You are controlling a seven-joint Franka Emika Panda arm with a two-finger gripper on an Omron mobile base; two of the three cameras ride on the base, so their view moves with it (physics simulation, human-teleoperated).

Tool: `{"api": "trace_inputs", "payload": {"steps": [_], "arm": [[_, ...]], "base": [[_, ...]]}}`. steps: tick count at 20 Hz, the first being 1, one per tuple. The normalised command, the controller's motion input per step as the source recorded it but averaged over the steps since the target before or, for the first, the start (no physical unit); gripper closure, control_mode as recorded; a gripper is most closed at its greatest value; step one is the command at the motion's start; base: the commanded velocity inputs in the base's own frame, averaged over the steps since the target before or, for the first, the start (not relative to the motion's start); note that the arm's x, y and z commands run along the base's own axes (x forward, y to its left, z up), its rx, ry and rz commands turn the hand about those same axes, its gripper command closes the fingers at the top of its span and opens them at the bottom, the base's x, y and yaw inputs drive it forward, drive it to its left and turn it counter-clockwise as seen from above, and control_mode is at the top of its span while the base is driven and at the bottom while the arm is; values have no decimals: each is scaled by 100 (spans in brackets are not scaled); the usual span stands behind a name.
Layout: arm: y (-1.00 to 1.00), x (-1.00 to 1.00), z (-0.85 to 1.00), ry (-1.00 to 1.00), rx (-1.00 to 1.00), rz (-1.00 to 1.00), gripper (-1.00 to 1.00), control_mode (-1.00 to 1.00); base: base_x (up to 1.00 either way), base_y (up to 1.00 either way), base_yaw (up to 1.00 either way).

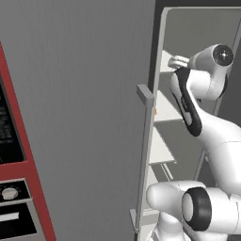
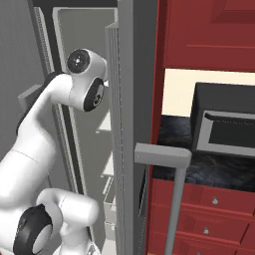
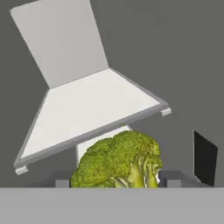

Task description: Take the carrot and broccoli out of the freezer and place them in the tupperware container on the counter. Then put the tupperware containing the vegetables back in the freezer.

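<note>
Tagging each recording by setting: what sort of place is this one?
A simulated home kitchen, most likely: a tall grey freezer with white shelves, a black marbled counter over red drawers, and broccoli between the jaws.

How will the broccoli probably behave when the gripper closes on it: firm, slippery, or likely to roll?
The broccoli has a lumpy crown, so it probably gives uneven contact and could twist between the fingers. Its rounded head on a short stem suggests it may tip or roll if nudged. It looks small and likely light, sitting between the fingertips of the gripper.
</note>
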Motion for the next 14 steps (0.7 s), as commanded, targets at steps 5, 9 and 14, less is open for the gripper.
{"api": "trace_inputs", "payload": {"steps": [5, 9, 14], "arm": [[24, -97, -10, 28, 0, 0, 100, -100], [8, -74, -37, 28, 1, 0, 100, -100], [0, -55, -55, 6, 2, 0, 100, -100]], "base": [[0, 0, 0], [0, 0, 0], [0, 0, 0]]}}
